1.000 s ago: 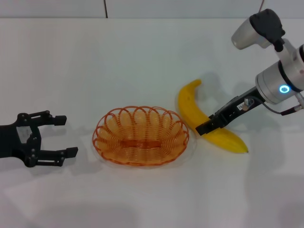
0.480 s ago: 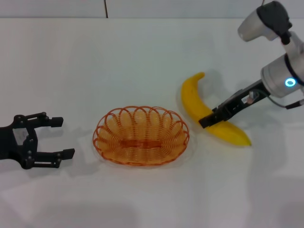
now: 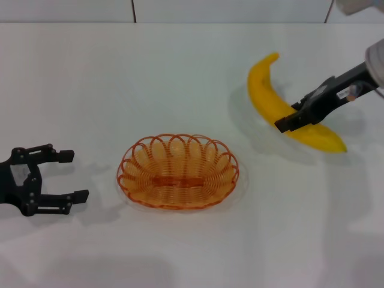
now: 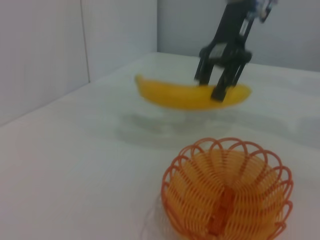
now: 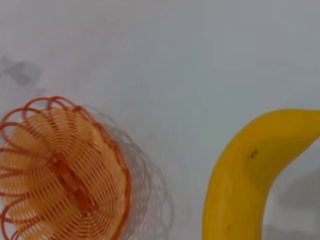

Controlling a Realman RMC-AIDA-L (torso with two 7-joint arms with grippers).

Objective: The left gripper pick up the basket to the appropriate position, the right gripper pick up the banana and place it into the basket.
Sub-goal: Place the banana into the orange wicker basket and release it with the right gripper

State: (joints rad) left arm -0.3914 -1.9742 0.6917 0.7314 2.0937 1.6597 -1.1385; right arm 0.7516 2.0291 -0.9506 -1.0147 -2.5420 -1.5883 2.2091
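White surface (image 3: pixel 180 72) spreads out wide in front of me, with a pale wall (image 4: pixel 45 45) behind it. Nothing stands between the basket and the banana; only bare surface lies there.

Next comes the basket (image 3: pixel 178 171). It is orange looped wire and sits flat on the surface, near the middle of my head view. It has nothing in it. My left wrist view shows its scalloped rim (image 4: pixel 227 192) close by, and my right wrist view looks down on it (image 5: pixel 60 170) from above.

Then the banana (image 3: pixel 288 108). It is bright yellow and curved. It hangs in the air off to my right, well apart from the basket, with its shadow on the surface below. In my left wrist view it (image 4: pixel 192 95) floats above the surface, lying almost level.

My right gripper (image 3: pixel 294 118) reaches in from the right edge, slanting down, and its fingers are clamped across the middle of the banana.

My left gripper (image 3: pixel 57 175) rests low by the left edge, pointing toward the basket but not touching it. Its fingers (image 3: pixel 63 155) are spread wide and hold nothing.
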